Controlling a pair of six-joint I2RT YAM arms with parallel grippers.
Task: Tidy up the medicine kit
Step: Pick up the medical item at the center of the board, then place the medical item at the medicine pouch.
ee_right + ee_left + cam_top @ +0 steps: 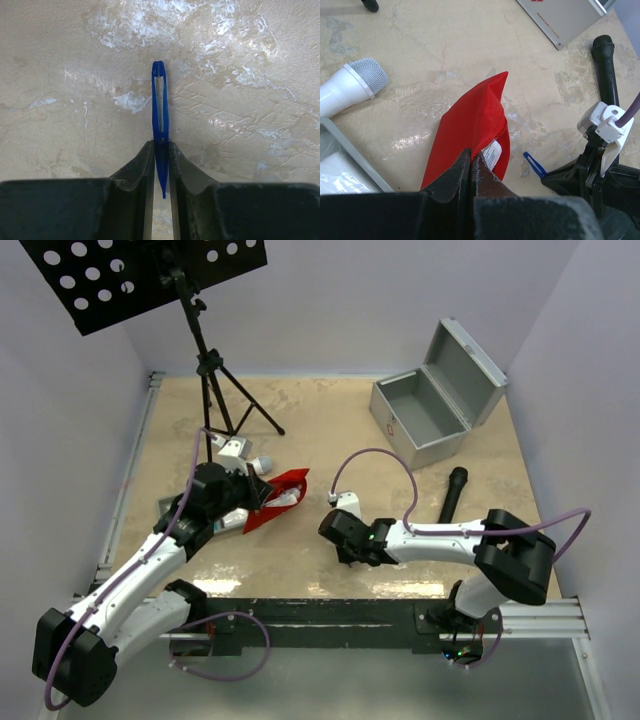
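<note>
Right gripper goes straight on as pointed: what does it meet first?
Hard to say what comes first beyond the blue tweezers in the right gripper. Its wrist view shows only table, so the exact tilt is unclear.

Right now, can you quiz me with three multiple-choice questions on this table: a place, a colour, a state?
1. Where is the case?
A) far right of the table
B) near left
C) under the left arm

2. What colour are the tweezers in the right gripper?
A) red
B) white
C) blue

3. What is the left gripper doing?
A) hanging open
B) pinching the pouch
C) gripping the case

Answers:
1 A: the top view shows it at the far right.
2 C: the right wrist view shows blue in its grip.
3 B: it is closed on the red pouch's edge.
</note>
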